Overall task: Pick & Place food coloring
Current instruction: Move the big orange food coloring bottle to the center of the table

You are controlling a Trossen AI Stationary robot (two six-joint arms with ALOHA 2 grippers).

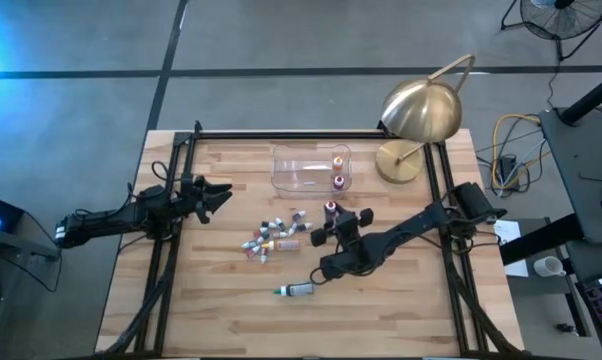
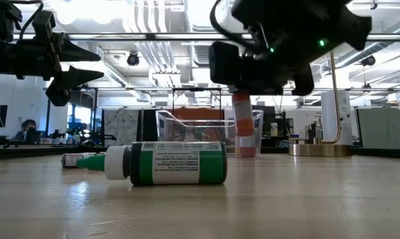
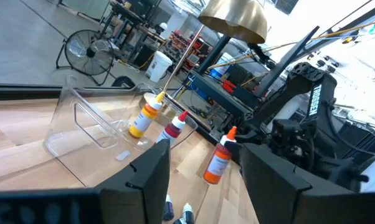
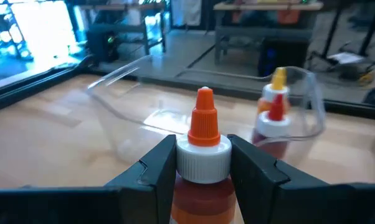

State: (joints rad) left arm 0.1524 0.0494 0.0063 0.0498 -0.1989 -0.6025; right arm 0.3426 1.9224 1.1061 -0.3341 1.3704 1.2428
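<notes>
One upright orange-capped bottle (image 4: pixel 203 158), tip up, sits clamped in the right end effector (image 4: pixel 203 165); the high and low views show the green bottle (image 2: pixel 167 163) lying sideways; left end effector (image 3: pixel 203 171) spread apart.

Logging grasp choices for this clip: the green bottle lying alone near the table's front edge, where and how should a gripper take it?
The green bottle lies on its side, its cap toward the left arm's side, away from the heap of small bottles. Judging by that, come straight down and close across the round labelled body at mid-length, not the narrow cap, with the fingers crosswise to its long axis. The table around it looks free for both fingers.
</notes>
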